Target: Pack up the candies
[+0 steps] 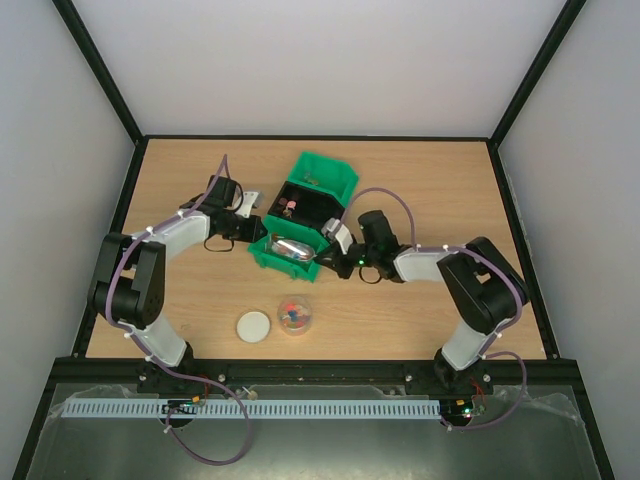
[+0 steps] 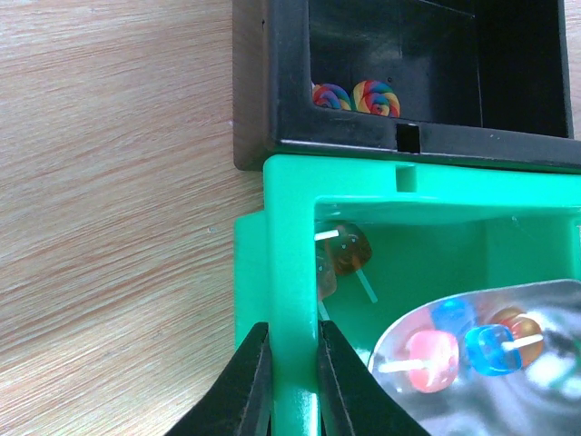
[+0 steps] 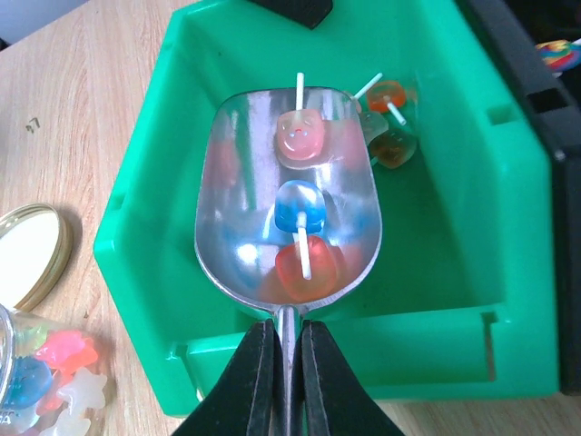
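In the left wrist view, we note the left fingers [image 2: 251,386] drawn narrow, pinching the side wall of the green bin [image 2: 290,227] between them. The candies [image 2: 427,359] lie in the bowl of the metal scoop [image 2: 545,309] to the right of the fingers, inside the bin. A few more lie in the bin's corner, and two swirled ones in the black bin [image 2: 272,82] beyond. In the right wrist view, the right fingers [image 3: 250,381] clamp the scoop's handle. Three candies, pink, blue and red, line up in the bowl straight ahead of the fingertips, and others sit in the clear jar [image 3: 11,400] beside its lid [image 3: 32,250]. From the top view, both sets of fingers meet the green bin from opposite sides, while jar and lid stand apart on the tabletop [image 1: 420,320].
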`<control>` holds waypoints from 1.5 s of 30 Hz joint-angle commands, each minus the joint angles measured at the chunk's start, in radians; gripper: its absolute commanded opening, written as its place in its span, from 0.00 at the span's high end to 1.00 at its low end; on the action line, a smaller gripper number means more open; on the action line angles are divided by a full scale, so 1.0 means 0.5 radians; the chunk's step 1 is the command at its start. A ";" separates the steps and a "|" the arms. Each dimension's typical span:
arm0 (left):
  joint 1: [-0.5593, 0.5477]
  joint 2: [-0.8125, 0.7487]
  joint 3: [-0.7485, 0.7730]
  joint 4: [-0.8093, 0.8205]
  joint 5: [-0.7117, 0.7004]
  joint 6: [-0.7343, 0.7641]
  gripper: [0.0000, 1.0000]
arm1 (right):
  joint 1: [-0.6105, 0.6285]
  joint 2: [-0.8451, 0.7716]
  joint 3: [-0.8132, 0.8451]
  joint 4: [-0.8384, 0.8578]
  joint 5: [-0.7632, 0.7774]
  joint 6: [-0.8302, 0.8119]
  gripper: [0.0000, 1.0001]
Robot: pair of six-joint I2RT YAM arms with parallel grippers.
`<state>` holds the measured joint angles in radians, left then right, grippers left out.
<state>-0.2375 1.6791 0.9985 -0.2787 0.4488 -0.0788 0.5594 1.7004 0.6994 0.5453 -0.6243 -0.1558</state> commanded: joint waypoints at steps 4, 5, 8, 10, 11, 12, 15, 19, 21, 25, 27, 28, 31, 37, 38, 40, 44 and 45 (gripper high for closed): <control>0.001 0.047 0.004 -0.087 -0.005 -0.003 0.98 | -0.047 -0.118 0.037 0.042 -0.049 0.060 0.99; 0.003 0.047 0.005 -0.087 -0.005 -0.002 0.98 | -0.055 -0.130 0.037 0.022 -0.053 0.053 0.99; 0.005 0.043 0.007 -0.093 -0.008 0.003 0.98 | -0.085 -0.197 0.039 -0.058 -0.083 0.014 0.99; 0.012 0.036 0.002 -0.092 -0.008 0.004 0.98 | -0.110 -0.274 0.037 -0.144 -0.120 -0.050 0.99; 0.012 0.032 -0.003 -0.093 -0.011 0.004 0.98 | -0.119 -0.317 0.035 -0.201 -0.139 -0.099 0.99; 0.012 0.030 -0.005 -0.093 -0.012 0.007 0.98 | -0.128 -0.374 0.034 -0.267 -0.168 -0.163 0.99; 0.012 0.027 -0.006 -0.093 -0.008 0.010 0.98 | -0.139 -0.536 0.055 -0.565 -0.296 -0.481 0.99; 0.012 0.025 -0.001 -0.090 -0.009 0.013 0.98 | -0.139 -0.729 0.112 -1.090 -0.471 -0.965 0.99; 0.012 0.026 -0.004 -0.088 -0.007 0.016 0.98 | -0.140 -0.794 0.148 -1.372 -0.496 -1.201 0.99; 0.012 0.020 -0.009 -0.087 -0.006 0.016 0.98 | -0.137 -0.885 0.230 -1.790 -0.501 -1.650 0.99; 0.012 0.014 -0.014 -0.084 -0.005 0.019 0.98 | -0.137 -0.910 0.269 -1.970 -0.487 -1.840 0.99; 0.013 0.012 -0.015 -0.084 -0.006 0.019 0.98 | -0.137 -0.915 0.291 -2.045 -0.470 -1.916 0.99; 0.012 0.005 -0.018 -0.084 -0.005 0.022 0.98 | -0.137 -0.888 0.385 -2.290 -0.404 -2.102 0.99; 0.012 -0.004 -0.018 -0.084 -0.011 0.023 0.98 | -0.122 -0.726 0.642 -2.717 -0.179 -2.238 0.99; 0.012 -0.005 -0.018 -0.083 -0.012 0.023 0.98 | -0.117 -0.716 0.663 -2.750 -0.138 -2.233 0.99; 0.012 -0.008 -0.020 -0.083 -0.013 0.024 0.98 | -0.098 -0.702 0.702 -2.800 -0.065 -2.212 0.99; 0.012 -0.005 -0.019 -0.083 -0.011 0.023 0.98 | -0.007 -0.673 0.799 -2.880 0.071 -2.118 0.99; 0.012 -0.003 -0.021 -0.083 -0.009 0.023 0.98 | 0.018 -0.664 0.821 -2.899 0.099 -2.095 0.99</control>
<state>-0.2352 1.6787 0.9985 -0.2787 0.4488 -0.0780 0.5270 1.3510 1.0492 -0.7719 -0.6415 -1.2228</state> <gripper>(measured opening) 0.096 0.051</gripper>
